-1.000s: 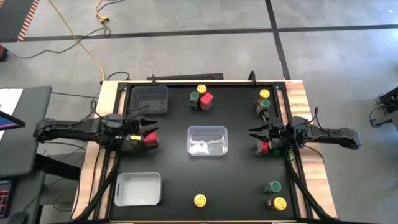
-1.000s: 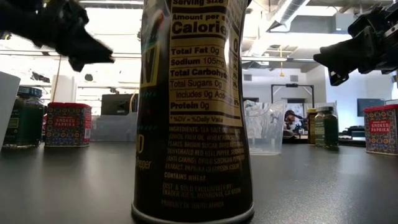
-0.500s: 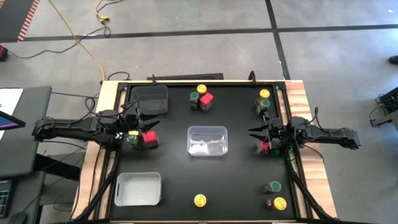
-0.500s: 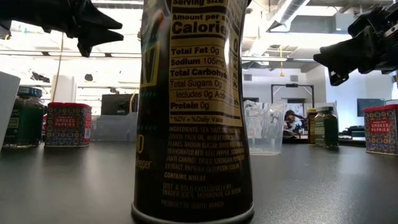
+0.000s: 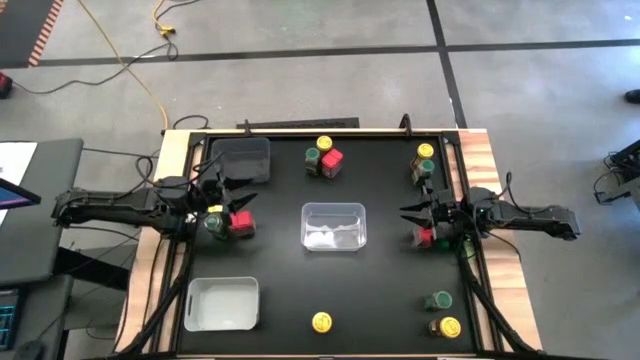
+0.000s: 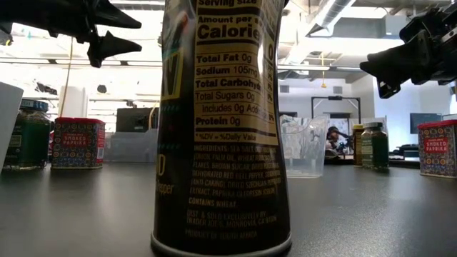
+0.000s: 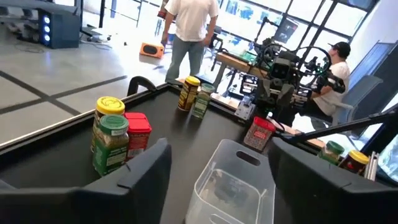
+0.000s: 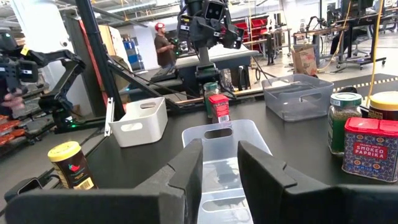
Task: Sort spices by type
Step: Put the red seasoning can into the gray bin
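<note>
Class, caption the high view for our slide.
Both grippers, left and right, hover over scattered spice jars around a clear bin.

From my station I see a grey concrete floor (image 5: 300, 90) crossed by dark tape lines (image 5: 330, 52), with a yellow cable (image 5: 130, 60) trailing over it. Beyond the table, tall windows (image 7: 292, 15) let in bright daylight. Pipes and ducts (image 6: 335, 14) run along the ceiling. A person in a white shirt (image 7: 189, 25) stands by cluttered workbenches (image 7: 242, 62), and another sits nearby (image 7: 333, 74).
</note>
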Available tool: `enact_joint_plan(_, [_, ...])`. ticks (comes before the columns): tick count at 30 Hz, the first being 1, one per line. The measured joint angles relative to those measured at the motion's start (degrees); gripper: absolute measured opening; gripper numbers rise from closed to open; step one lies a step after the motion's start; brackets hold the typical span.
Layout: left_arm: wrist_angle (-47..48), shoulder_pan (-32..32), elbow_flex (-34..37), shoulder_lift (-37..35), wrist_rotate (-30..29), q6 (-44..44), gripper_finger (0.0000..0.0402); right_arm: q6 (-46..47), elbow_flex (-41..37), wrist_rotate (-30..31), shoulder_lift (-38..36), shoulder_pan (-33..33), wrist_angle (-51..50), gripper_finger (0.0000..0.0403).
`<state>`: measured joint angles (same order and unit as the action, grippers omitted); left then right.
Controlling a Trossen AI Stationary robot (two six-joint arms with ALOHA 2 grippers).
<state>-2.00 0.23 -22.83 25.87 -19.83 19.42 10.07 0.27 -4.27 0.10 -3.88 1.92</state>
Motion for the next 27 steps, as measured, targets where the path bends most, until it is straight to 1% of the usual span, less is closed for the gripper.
enact_joint_plan(7, [0.03,0.00,0.00,0.00,0.01,0.10,0.0265,0.00,0.01,0.00,0.00,0.00,0.00,0.0132])
enact_joint_plan(12, [-2.01,0.65,-0.04,0.27,-0.59,0.87,0.0265,0.00,0.01,0.00,0.00,0.00,0.01,0.0132])
enact_joint_plan(14, [-2.25,1.22,-0.21,0.81,0.36,0.85,0.0265,0.00,0.00,0.00,0.00,0.00,0.02,0.0132])
enact_joint_plan(17, [-0.30,2.03,-2.31,3.43,2.51,0.97,0.0265,0.00,0.01,0.00,0.00,0.00,0.02,0.0132])
enact_joint_plan(21, [8.14,3.43,-8.55,9.20,5.61,-0.18,0.0265,0.00,0.00,0.00,0.00,-0.01,0.02,0.0132])
enact_joint_plan(24, [17.40,4.57,-14.76,14.17,7.42,-2.51,0.0265,0.00,0.01,0.00,0.00,-0.01,0.02,0.0132])
enact_joint_plan(27, [27.91,5.54,-21.22,19.04,9.24,-2.89,0.0265,0.00,0.02,0.00,0.00,0.00,0.02,0.0132])
